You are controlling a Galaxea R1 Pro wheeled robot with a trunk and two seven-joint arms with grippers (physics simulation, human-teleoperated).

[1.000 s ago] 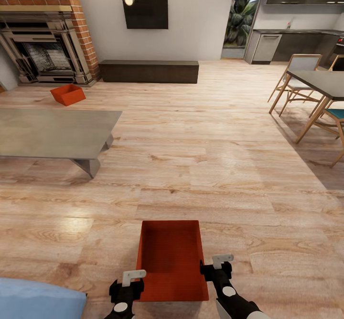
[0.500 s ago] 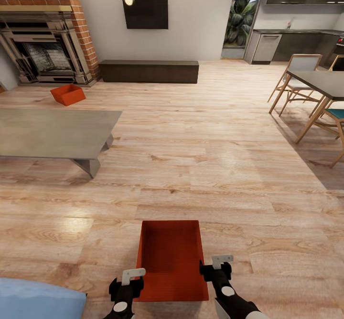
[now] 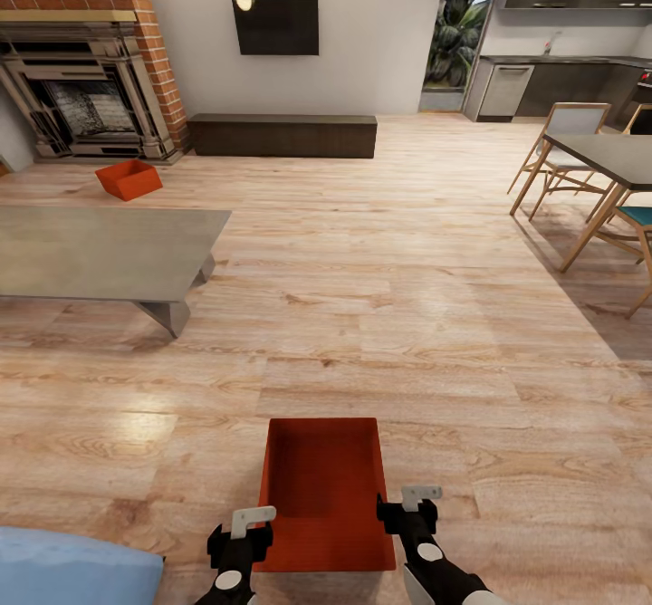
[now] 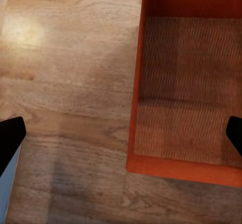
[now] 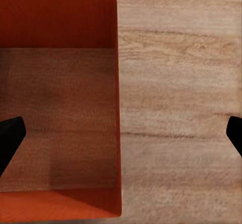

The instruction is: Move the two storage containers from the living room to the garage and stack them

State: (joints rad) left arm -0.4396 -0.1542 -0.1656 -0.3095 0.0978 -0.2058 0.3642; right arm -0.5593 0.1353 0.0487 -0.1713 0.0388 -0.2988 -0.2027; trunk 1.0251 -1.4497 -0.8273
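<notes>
Spreading across the head view, the light wood-plank floor [image 3: 389,252] of the living room carries everything else. A red brick fireplace [image 3: 86,71] stands at the far left, with a dark low bench [image 3: 282,135] along the white wall beside it and a black screen [image 3: 274,23] hung above that. A low grey table [image 3: 104,252] sits at the left, and a dining table [image 3: 602,157] with wooden chairs [image 3: 566,143] at the right. A pale blue shape [image 3: 77,569] fills the near left corner.

The near storage container [image 3: 324,487], red-orange and open-topped, rests on the planks straight ahead of the robot, between the two arms. The far storage container [image 3: 129,179] lies well apart from it, on the planks before the fireplace and beyond the grey table.

The left claw [image 3: 243,542] hangs over the near container's left rim, and the right claw [image 3: 410,513] over its right rim. In both wrist views the dark fingertips [image 4: 10,138] [image 5: 10,136] stand wide apart, one over the container's inside and one over the floor, so each claw is spread and straddles a side wall [image 4: 135,83] [image 5: 118,108] without clamping it.
</notes>
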